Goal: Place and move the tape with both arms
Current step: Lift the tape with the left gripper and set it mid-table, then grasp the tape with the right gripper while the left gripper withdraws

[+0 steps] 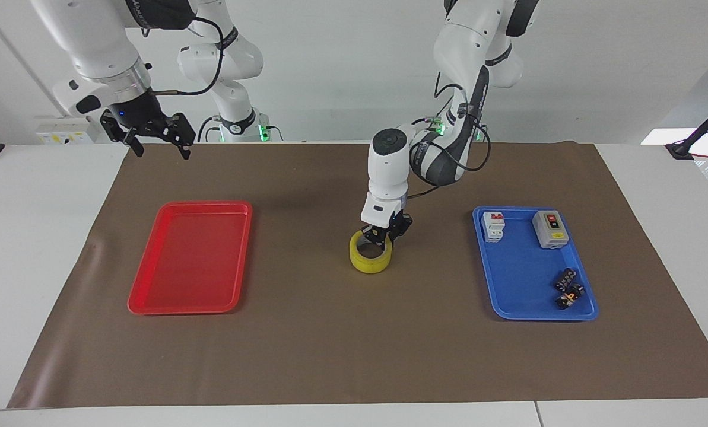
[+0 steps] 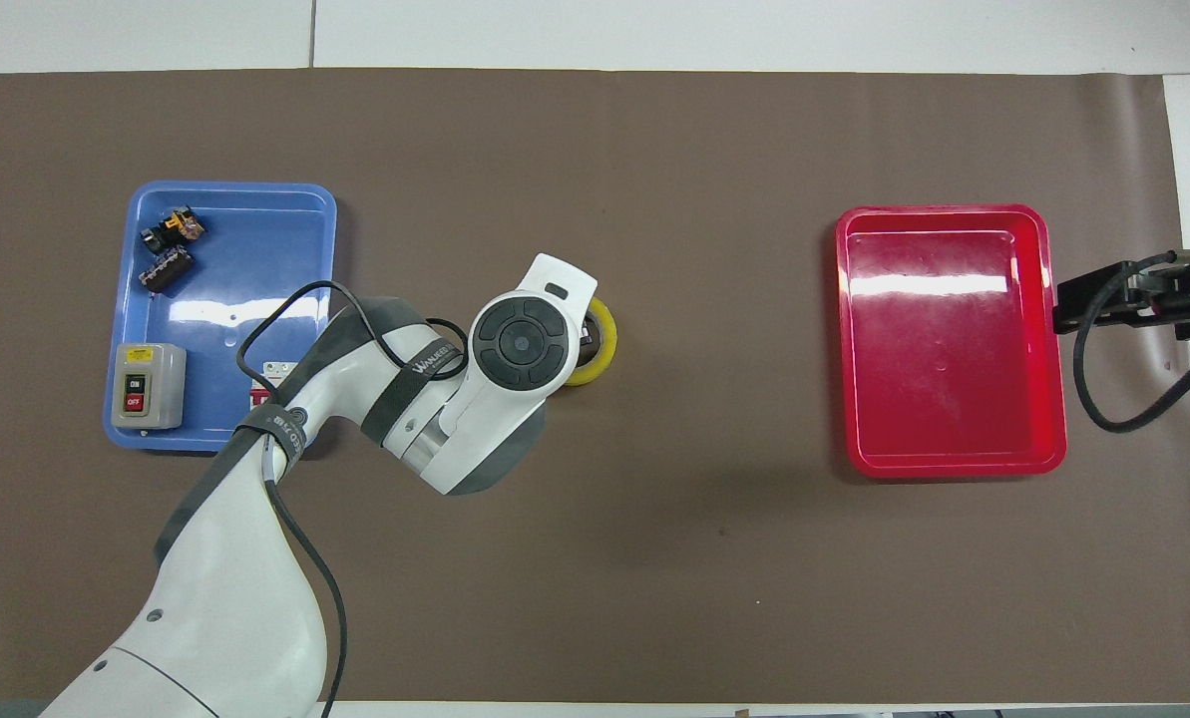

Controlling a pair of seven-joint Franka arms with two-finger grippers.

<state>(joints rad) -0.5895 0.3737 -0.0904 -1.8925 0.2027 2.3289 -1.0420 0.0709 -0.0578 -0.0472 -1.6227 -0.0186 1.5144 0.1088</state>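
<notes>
A brown mat covers the white worktop (image 1: 45, 249). My left end effector (image 1: 383, 236) is clamped on the rim of the tape (image 1: 370, 255), low over the middle of the mat, between the blue tray (image 1: 536, 308) and the red tray (image 1: 152, 296). My right end effector (image 1: 158, 137) waits near the red tray, fingers apart. If I let go too high, the tape might roll away.

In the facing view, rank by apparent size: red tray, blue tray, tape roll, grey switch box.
1. Red tray
2. Blue tray, slightly smaller
3. Tape roll, held by the left claw
4. Grey switch box
</notes>
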